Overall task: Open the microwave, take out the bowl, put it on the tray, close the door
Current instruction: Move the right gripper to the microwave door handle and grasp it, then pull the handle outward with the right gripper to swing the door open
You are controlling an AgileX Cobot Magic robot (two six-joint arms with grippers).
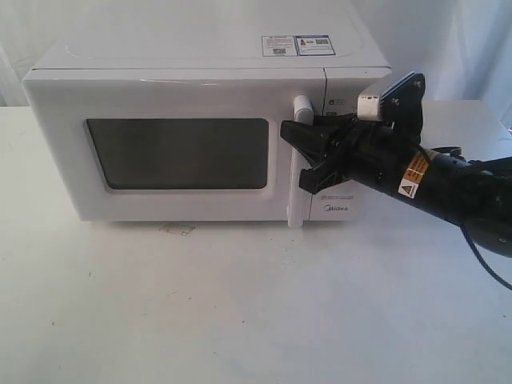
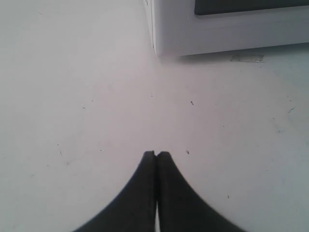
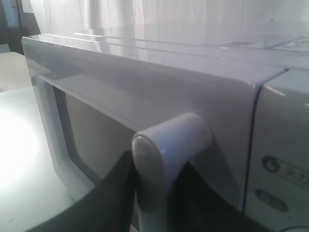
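Observation:
The white microwave (image 1: 200, 72) stands at the back of the table with its door (image 1: 160, 100) closed; the dark window shows nothing inside. The bowl is hidden and no tray is in view. My right gripper (image 1: 296, 156) reaches in from the right and has its black fingers on either side of the vertical white bar handle (image 1: 302, 108). In the right wrist view the handle (image 3: 166, 154) sits between the two fingers, which press against it, at the right gripper (image 3: 159, 169). My left gripper (image 2: 156, 153) is shut on nothing, held up over the table away from the microwave.
The white table (image 1: 240, 304) stretches out in front of the microwave. The control panel (image 3: 282, 159) lies just beyond the handle. The right arm's black body (image 1: 424, 180) crosses in front of the panel. White curtains hang behind.

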